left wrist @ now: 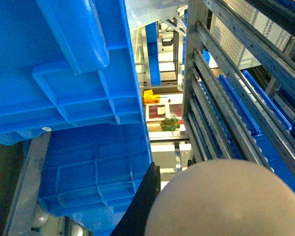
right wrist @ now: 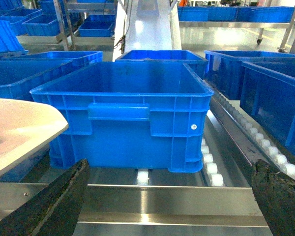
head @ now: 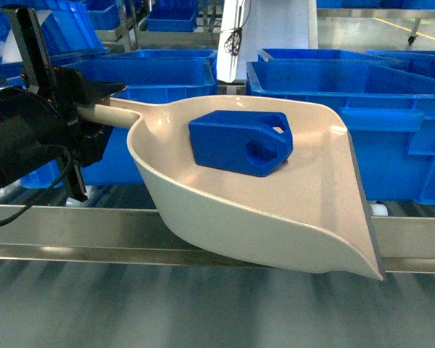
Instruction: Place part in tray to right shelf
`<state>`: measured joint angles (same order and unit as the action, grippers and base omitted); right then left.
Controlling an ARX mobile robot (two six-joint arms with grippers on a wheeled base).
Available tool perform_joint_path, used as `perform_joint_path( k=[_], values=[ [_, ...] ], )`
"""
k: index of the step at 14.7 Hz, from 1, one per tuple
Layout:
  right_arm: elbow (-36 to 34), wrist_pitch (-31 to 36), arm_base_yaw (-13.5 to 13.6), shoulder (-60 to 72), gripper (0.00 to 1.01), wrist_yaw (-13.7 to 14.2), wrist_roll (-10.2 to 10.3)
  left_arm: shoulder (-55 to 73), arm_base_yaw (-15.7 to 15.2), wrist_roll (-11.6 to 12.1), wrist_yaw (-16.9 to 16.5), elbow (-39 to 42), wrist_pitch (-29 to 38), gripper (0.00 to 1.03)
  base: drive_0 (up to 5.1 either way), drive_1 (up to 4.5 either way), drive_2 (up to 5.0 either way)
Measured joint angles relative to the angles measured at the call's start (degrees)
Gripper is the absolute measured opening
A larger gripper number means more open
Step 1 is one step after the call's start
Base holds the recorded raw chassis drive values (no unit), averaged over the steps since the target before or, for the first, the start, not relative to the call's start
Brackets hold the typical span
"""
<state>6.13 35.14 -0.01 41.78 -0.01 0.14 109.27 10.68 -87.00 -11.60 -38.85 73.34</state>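
The left gripper (head: 94, 119) at nine o'clock is clamping the tray (head: 275, 217) by its handle; the part (head: 239, 141) is lying in its scoop, above the right shelf (head: 58, 225) front rail. The right gripper (right wrist: 172, 196) is hanging wide open, holding nothing, facing a blue crate (right wrist: 128, 113)

The bright-blue part (head: 241, 141) lies inside the cream tray (head: 275, 217), which hangs tilted above the steel right shelf's (head: 94, 225) near rail.
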Motion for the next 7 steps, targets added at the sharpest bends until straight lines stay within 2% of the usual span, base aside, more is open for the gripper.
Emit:
perform_joint_path(
  k=[7],
  values=[
    [0.00, 0.00, 0.00, 0.00, 0.98, 0.00, 0.00, 0.00, 0.00, 0.02, 0.00, 0.00, 0.00, 0.13, 0.0, 0.00, 0.0]
  ],
)
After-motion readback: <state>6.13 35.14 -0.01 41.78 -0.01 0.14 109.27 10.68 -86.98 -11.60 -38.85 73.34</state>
